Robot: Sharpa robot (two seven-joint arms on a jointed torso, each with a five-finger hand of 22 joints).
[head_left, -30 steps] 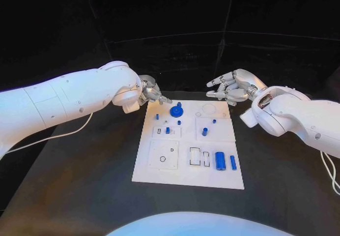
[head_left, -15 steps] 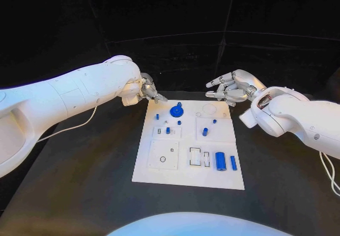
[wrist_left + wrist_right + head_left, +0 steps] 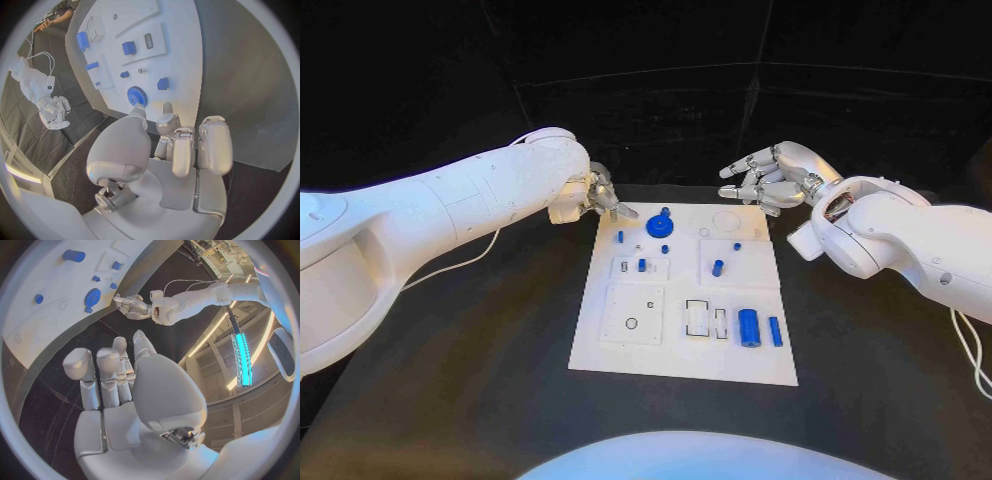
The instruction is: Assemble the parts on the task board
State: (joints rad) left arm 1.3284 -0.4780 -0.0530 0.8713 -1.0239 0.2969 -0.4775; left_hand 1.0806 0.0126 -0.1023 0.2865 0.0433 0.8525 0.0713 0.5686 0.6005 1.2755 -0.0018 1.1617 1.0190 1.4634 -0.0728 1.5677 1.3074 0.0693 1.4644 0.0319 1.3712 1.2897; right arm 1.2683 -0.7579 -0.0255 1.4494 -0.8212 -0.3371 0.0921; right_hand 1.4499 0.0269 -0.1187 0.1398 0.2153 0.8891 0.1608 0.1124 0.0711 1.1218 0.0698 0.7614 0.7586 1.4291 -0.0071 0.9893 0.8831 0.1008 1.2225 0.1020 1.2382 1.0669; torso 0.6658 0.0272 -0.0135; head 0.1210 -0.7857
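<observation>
Left hand, empty with fingers loosely curled, poised above the far left corner of the task board. Right hand, also empty with fingers spread, held beyond the board's far right corner. On the white board, central on the black table: a blue gear near the far edge; a blue cylinder toward the near right.

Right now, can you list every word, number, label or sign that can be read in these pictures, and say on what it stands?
None: no readable text.
Task board: white, bearing only outlines and recesses, no letters or numbers.
Blue parts, such as the gear: no markings.
Left robot hand and right robot hand: no label visible.
</observation>
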